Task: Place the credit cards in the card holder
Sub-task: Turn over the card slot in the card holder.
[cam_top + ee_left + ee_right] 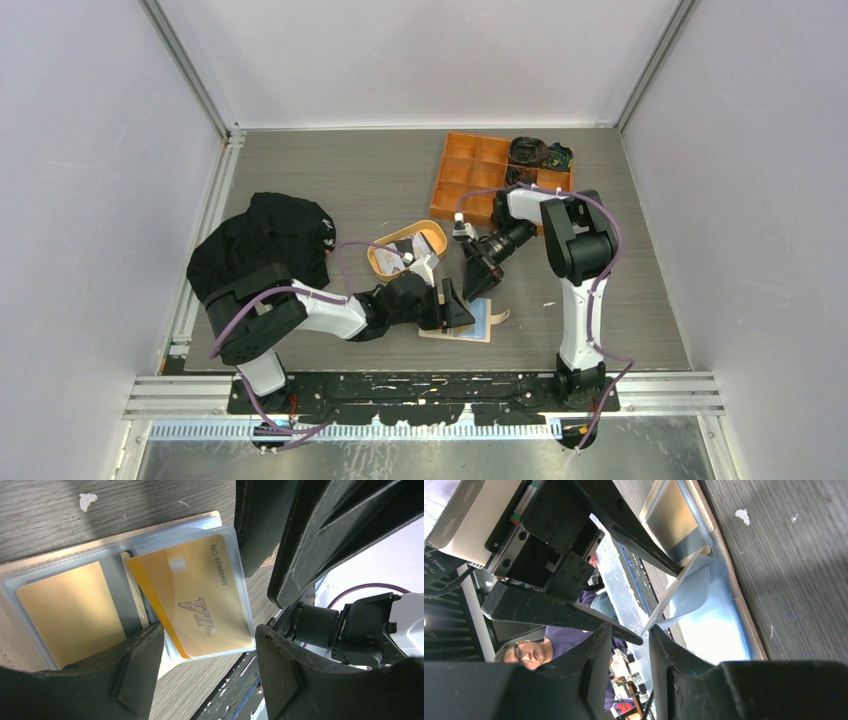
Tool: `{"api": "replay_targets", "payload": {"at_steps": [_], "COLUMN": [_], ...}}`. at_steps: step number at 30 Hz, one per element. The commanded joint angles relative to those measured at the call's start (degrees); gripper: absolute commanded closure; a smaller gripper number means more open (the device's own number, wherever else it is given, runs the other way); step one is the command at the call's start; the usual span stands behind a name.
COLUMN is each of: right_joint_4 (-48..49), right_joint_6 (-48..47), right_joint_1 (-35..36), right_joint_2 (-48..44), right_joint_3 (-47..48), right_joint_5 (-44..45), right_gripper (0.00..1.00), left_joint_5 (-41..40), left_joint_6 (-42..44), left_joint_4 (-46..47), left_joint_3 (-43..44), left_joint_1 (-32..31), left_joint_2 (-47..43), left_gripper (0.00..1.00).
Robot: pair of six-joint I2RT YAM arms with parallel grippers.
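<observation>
Wide, empty: my left hand [207,630]. Gold VIP-printed plastic card [200,595], plain gold card [65,615]: both apparently sleeved in beige folding card holder [75,547]. My right hand [630,630]: narrow, grip unclear. Further cards unseen.

top external: high at the near side, looking down on the whole table [330,180]
left wrist: close above the card holder [75,549], facing down
right wrist: low, close, grazing along the table
shared: all see the card holder
</observation>
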Motion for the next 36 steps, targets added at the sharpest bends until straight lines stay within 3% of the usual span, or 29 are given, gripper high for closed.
{"api": "replay_targets", "payload": {"at_steps": [1,11,19,25,32,36], "right_joint_4": [-1.9,-2.0,-2.6,-2.8,5.1,18.4], "right_joint_6": [-0.9,-0.9,-1.9,-3.5,-1.1,2.8], "right_joint_1": [1.0,1.7,1.1,-1.6,-4.1,-3.2], "right_joint_2": [0.3,0.8,-0.1,-2.8,-10.7,-21.8], "right_joint_3": [1.7,2.0,2.4,2.1,-1.6,-8.3], "right_joint_5": [-2.6,-2.6,-2.5,-1.8,3.3,9.8], "right_gripper": [0.61,0.62,0.61,0.55,0.53,0.56], "left_joint_5": [-0.8,-2.1,-1.9,-1.5,0.4,1.5], "left_joint_6": [1.9,2.8,2.0,1.3,0.2,-0.6], "left_joint_4": [-0.9,-4.9,-3.4,-1.2,3.5,6.8], "left_joint_3": [0.3,1.3,-0.1,-1.6,-3.6,-4.7], "left_joint_1": [-0.3,-0.2,0.1,0.3,1.2,1.5], "left_joint_2": [-1.4,-2.3,-2.6,-3.1,-1.8,-0.8], "left_gripper": [0.31,0.31,0.44,0.47,0.48,0.47]}}
